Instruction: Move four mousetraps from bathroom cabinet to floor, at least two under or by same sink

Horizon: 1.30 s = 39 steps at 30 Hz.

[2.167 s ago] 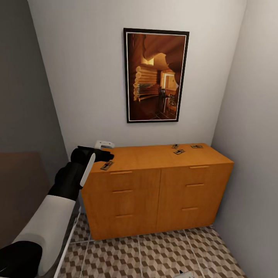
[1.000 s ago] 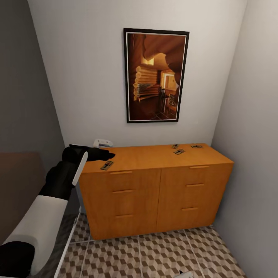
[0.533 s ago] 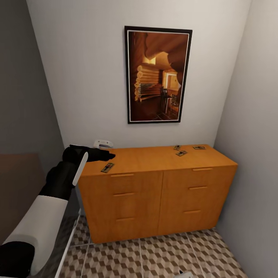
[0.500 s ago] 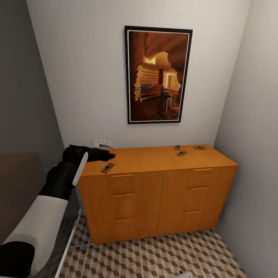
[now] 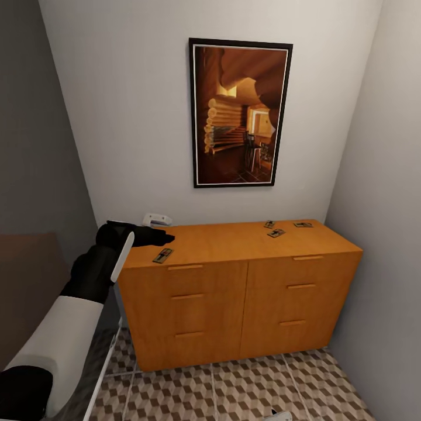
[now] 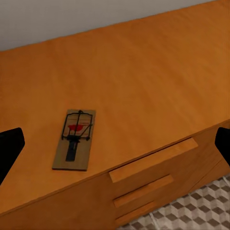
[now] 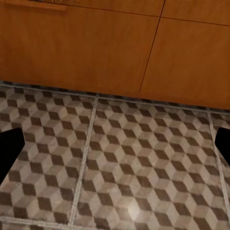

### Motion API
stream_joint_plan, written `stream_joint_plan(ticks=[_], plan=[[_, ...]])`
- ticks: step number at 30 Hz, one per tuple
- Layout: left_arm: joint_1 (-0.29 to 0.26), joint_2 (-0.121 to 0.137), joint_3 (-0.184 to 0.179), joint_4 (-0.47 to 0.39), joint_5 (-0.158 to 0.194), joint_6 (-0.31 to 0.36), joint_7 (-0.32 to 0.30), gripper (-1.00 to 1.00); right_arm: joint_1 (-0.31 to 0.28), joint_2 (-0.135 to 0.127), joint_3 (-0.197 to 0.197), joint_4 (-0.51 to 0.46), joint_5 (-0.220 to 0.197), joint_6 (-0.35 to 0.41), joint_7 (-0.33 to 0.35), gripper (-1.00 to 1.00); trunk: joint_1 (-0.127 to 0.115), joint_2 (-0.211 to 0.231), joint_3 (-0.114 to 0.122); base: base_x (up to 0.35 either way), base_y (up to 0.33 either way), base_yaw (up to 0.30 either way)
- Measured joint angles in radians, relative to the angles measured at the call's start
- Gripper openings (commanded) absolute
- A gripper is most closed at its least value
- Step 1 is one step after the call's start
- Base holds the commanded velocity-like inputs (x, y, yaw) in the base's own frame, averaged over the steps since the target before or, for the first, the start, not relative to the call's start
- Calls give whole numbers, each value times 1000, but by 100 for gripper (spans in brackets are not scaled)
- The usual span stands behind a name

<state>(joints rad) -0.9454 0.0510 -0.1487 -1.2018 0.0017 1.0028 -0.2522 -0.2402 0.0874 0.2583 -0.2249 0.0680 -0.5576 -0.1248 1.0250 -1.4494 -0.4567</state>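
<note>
**Four traps on the cabinet top, left gripper over the nearest**

Four mousetraps lie on the cabinet [image 5: 234, 298], none on the floor [image 5: 234, 392]. Nearest the camera, the patterned tiles run up to the cabinet's base; the right wrist view looks down at the floor [image 7: 120, 167] and the lower cabinet front [image 7: 96, 48], with the right gripper's dark fingertips [image 7: 9, 148] at the two edges of the frame, wide apart and holding nothing. A white bit of the right gripper [image 5: 280, 416] peeks in at the bottom edge of the head view.

The left arm reaches up from the lower left to the cabinet's left end. The left gripper [image 5: 158, 238] hangs above the top there, just beside the near trap [image 5: 163, 255], which lies flat close to the front edge, above the top left drawer handle [image 5: 186, 266]. In the left wrist view this trap [image 6: 74, 139] sits between the spread fingertips [image 6: 9, 148], untouched; the jaws stand open and empty.

Farther back, three traps cluster near the right rear of the top: one [image 5: 276, 233] nearer, one [image 5: 269, 224] behind it, one [image 5: 303, 224] to the right. A framed picture [image 5: 241, 113] hangs on the wall above.
</note>
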Motion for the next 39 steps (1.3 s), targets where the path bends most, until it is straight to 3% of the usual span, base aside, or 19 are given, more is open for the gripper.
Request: stream_joint_plan(ticks=[39], plan=[[3,0,0,35,-1,-2,-1,100,0,6,0,0,0,-3,0,100,0,0,0,43,0,0]])
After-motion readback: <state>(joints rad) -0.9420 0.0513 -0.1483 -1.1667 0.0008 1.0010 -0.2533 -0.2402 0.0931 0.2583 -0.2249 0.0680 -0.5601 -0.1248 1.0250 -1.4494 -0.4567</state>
